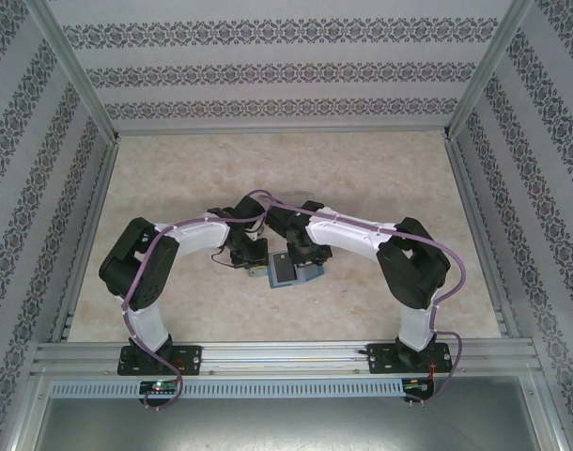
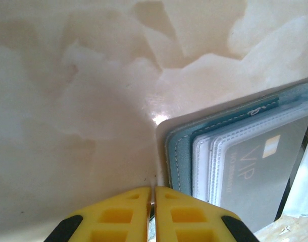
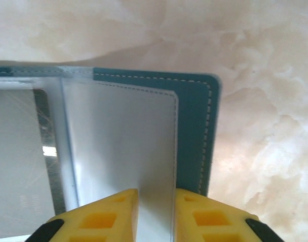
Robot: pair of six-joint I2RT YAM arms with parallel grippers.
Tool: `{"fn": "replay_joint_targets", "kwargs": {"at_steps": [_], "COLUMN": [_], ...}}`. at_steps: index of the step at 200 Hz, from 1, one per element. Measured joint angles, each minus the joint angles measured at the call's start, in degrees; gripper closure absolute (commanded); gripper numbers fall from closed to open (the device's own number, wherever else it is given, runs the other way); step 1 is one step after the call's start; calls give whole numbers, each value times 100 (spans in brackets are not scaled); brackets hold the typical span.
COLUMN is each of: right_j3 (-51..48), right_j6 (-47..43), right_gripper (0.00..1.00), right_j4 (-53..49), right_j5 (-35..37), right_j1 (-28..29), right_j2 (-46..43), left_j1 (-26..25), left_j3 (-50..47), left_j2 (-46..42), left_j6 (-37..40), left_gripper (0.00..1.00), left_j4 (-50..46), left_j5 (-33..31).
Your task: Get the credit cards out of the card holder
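- A small teal-blue, book-like folding card holder (image 3: 194, 126) is lying opened flat, pockets facing up, near the middle of a pale, marbled cream desk (image 2: 68, 101), between the tips of the two arms.
- The left fingers (image 2: 136, 199), made of yellow plastic, are nearly shut with a thin gap, resting right at the holder's outer left edge. This placement is most likely bracing the cover so it is not sliding while the other arm works.
- The right fingers (image 3: 118, 204), also yellow, are standing narrowly apart over the opposite half. A pale whitish-lilac leaf with a stitched border (image 3: 123, 141) is showing through the gap, its outer edge lining up with one finger. This looks like positioning for a pinch; whether the tips are touching the leaf cannot be told.
- A flat grey rectangular card printed "VIP" (image 2: 260, 171) is sitting inside a clear plastic pocket on the side nearer the left fingers, not yet drawn out.
- The opened holder is stretching its long axis left to right across the desk, from one arm towards the other, slightly skewed, with its fold running roughly near to far.
- The grey card appears to be lying with its long sides parallel to that fold, though the overhead view is small.
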Motion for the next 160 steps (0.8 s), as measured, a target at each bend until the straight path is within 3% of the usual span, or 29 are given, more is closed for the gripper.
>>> {"fn": "replay_joint_targets", "kwargs": {"at_steps": [79, 160], "right_j3": [4, -136], "right_j6": [-59, -74], "right_gripper": [70, 79], "right_j4": [-240, -144], "right_j5": [238, -74], "right_j1": [-68, -153], "right_j2": [0, -94], "left_j1": [-2, -57], "left_j3": [129, 236], "left_j2": [48, 46], "left_j6": [4, -2], "left_gripper": [88, 88], "left_j4": [-144, -190], "left_j5": [24, 37]}}
